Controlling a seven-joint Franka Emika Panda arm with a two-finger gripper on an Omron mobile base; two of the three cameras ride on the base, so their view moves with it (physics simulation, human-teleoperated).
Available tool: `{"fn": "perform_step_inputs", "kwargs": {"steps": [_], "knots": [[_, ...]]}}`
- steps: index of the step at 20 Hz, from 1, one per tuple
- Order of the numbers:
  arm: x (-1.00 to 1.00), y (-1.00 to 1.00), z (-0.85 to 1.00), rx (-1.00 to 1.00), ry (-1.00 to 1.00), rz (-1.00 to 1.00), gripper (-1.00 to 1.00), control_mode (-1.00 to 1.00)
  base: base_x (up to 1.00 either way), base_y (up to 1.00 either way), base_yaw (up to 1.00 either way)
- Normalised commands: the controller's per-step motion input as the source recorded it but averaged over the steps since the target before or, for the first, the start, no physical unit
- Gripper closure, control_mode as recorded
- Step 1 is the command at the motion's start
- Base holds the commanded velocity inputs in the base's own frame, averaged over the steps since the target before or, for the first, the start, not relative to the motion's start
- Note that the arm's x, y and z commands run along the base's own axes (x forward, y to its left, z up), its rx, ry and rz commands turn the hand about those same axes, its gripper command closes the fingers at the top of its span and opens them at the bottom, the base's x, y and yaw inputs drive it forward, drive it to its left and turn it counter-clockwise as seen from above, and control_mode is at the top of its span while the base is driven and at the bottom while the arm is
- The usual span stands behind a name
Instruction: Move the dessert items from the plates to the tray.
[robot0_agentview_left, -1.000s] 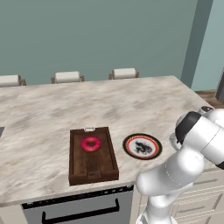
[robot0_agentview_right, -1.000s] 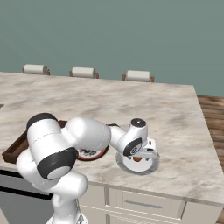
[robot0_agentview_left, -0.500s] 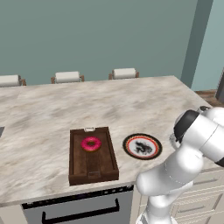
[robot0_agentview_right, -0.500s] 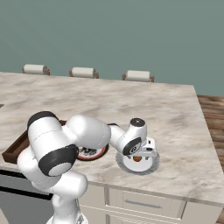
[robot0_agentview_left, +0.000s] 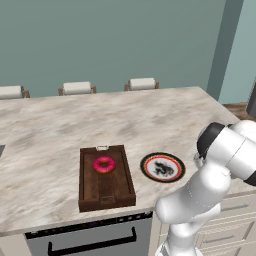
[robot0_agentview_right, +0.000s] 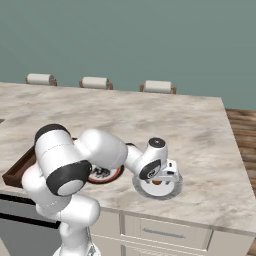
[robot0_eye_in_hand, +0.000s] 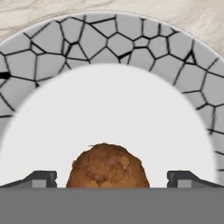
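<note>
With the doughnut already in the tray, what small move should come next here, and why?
Probably lower a little and close: the open gripper straddles the brown cookie on the pale plate, one fingertip on each side, while the doughnut already lies in the tray.
</note>
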Motion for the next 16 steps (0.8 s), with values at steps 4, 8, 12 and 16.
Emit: {"fn": "perform_step_inputs", "kwargs": {"steps": [4, 8, 12, 16], "knots": [[0.00, 0.00, 0.00, 0.00, 0.00, 0.00, 1.00, -1.00, 0.00, 0.00, 0.00], [0.00, 0.00, 0.00, 0.00, 0.00, 0.00, 1.00, -1.00, 0.00, 0.00, 0.00], [0.00, 0.00, 0.00, 0.00, 0.00, 0.00, 1.00, -1.00, 0.00, 0.00, 0.00], [0.00, 0.11, 0.30, 0.00, 0.00, 0.00, 1.00, -1.00, 0.00, 0.00, 0.00]]}}
